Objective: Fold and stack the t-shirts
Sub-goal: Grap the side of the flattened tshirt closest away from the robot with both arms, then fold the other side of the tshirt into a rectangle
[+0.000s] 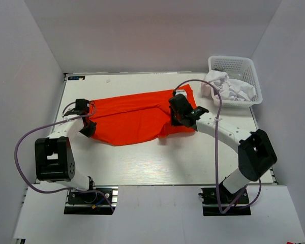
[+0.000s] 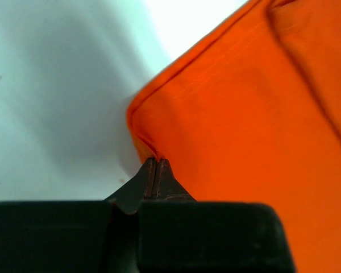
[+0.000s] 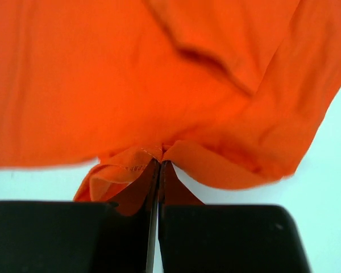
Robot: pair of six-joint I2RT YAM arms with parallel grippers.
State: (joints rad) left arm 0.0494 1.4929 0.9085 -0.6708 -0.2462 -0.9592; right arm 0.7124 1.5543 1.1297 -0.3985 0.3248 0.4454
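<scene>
The orange-red t-shirt (image 1: 132, 119) lies spread across the middle of the table, partly folded. My left gripper (image 1: 87, 124) is shut on its left edge; the left wrist view shows the jaws (image 2: 155, 162) pinching the hem of the orange-red t-shirt (image 2: 244, 131). My right gripper (image 1: 179, 118) is shut on the shirt's right part; the right wrist view shows the jaws (image 3: 159, 163) closed on a bunched hem of the orange-red t-shirt (image 3: 131, 74). White t-shirts (image 1: 229, 87) lie crumpled in and over the basket at the back right.
A white plastic lattice basket (image 1: 244, 66) stands at the back right corner of the table (image 1: 142, 168). Grey walls close in the left, back and right sides. Purple cables loop from both arms.
</scene>
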